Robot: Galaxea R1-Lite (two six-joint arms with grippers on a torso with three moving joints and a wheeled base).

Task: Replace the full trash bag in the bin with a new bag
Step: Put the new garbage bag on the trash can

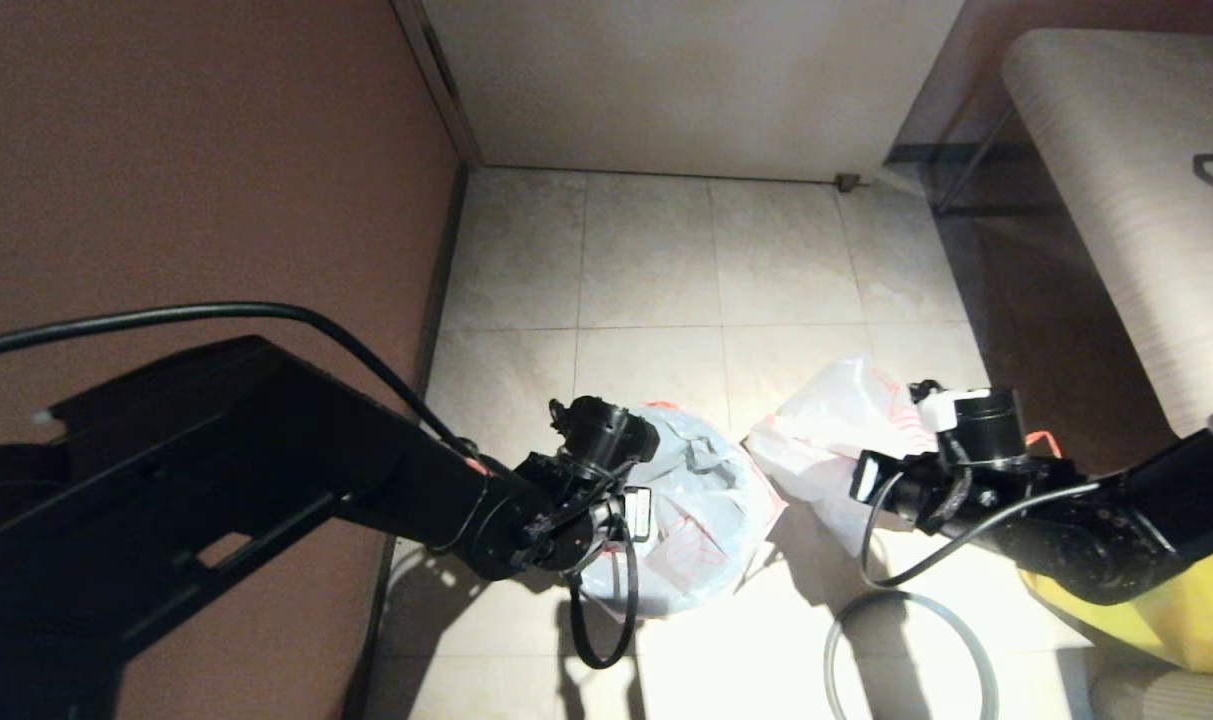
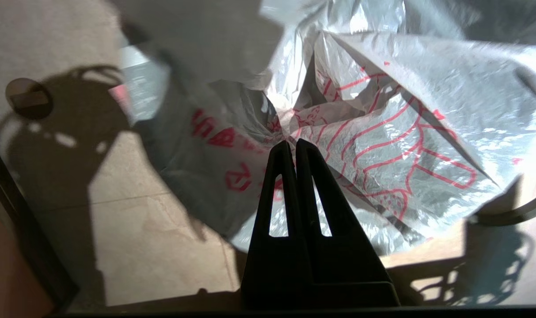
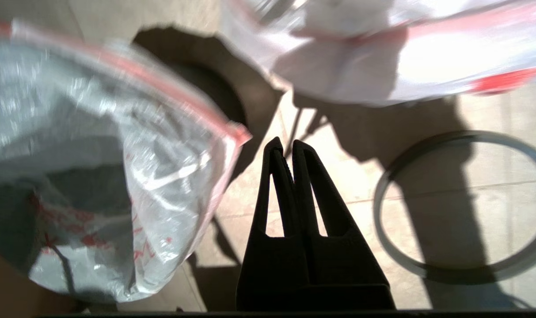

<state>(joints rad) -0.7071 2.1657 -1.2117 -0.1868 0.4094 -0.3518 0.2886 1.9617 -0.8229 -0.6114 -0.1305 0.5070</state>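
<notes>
Left gripper (image 2: 292,145) fingers together, tips touching new bag (image 2: 382,145) draped over bin. Right gripper (image 3: 285,148) fingers together, holding nothing, above floor; full trash bag (image 3: 382,57) just beyond tips, grey hoop (image 3: 464,203) beside them.

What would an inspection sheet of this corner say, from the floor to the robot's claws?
Surface: pale tiled floor.
Job's things: new bag draped over the bin, whose body is hidden; full trash bag on the floor beside it; grey hoop lying loose on the tiles.
Clutter: yellow bag at the right.
Claws: left claw shut against the new bag; right claw shut, empty, above the floor.
Cables: black cable along the left arm.
Surroundings: brown wall, pale bench.
</notes>
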